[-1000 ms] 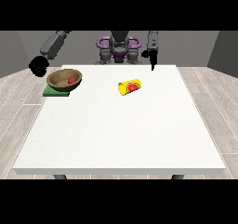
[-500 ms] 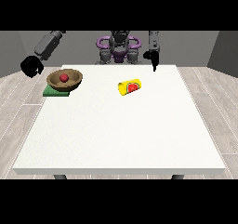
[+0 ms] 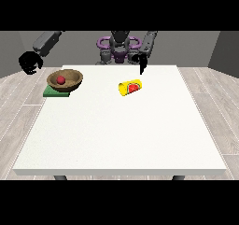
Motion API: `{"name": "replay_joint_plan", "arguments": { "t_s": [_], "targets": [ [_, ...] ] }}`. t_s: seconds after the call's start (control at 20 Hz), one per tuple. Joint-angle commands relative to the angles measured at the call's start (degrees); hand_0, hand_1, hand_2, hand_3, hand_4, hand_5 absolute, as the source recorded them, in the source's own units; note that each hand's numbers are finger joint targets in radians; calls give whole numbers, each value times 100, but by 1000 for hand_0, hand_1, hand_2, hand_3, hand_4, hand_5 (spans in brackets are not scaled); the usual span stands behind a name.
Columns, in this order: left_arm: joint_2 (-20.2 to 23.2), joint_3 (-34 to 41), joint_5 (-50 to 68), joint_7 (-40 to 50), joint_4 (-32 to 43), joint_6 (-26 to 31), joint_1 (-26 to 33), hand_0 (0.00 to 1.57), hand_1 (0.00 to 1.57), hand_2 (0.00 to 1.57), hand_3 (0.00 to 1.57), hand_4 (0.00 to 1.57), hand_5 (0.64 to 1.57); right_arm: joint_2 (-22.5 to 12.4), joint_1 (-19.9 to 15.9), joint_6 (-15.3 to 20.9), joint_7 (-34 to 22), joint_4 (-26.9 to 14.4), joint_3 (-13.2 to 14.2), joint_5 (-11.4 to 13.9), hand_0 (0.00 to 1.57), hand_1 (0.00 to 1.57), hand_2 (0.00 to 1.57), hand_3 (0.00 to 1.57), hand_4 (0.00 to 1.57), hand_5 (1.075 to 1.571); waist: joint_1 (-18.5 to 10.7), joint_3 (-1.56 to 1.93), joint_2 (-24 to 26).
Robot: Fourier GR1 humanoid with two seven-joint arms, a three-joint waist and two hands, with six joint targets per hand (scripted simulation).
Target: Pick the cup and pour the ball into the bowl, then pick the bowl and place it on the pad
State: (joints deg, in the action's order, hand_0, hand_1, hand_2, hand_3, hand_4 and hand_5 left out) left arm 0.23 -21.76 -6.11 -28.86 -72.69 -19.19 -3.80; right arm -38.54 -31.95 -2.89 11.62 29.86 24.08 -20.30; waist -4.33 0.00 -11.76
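A brown bowl (image 3: pixel 66 79) rests on a green pad (image 3: pixel 56 92) at the table's far left, and a red ball (image 3: pixel 60 80) lies inside it. A yellow cup (image 3: pixel 130 87) with a red picture on its outside lies on its side near the table's far middle. The hand at the view's left (image 3: pixel 29 62) hangs in the air beyond the table's left edge, up and left of the bowl, fingers curled and holding nothing. The hand at the view's right (image 3: pixel 141 64) hovers above the far edge behind the cup, fingers pointing straight down.
The white table (image 3: pixel 121 140) stretches wide toward the camera. The robot's torso (image 3: pixel 119 49) stands behind the far edge. Grey wooden floor surrounds the table.
The hand at the view's left has drawn away from the bowl, moving left and upward past the table's edge. The bowl, ball and cup stay put; the other hand has moved left.
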Motion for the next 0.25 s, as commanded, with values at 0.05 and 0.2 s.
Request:
{"name": "replay_joint_plan", "arguments": {
  "t_s": [0.05, 0.2],
  "targets": [
    [-22, 51, 196, -225, 529, -71, -144, 0, 0, 0, 0, 1216, 1340, -278, -118, -564, -405, 113, -8, -138, 0, 0, 537, 716, 685, 1111, 142, -1, 195],
    [-22, -563, 413, -244, 638, -641, 141, 0, 0, 0, 0, 1216, 1340, -130, 55, -550, -557, 215, -118, -100, 0, 0, 582, 754, 713, 1075, 232, -2, 559]
  ]
}}
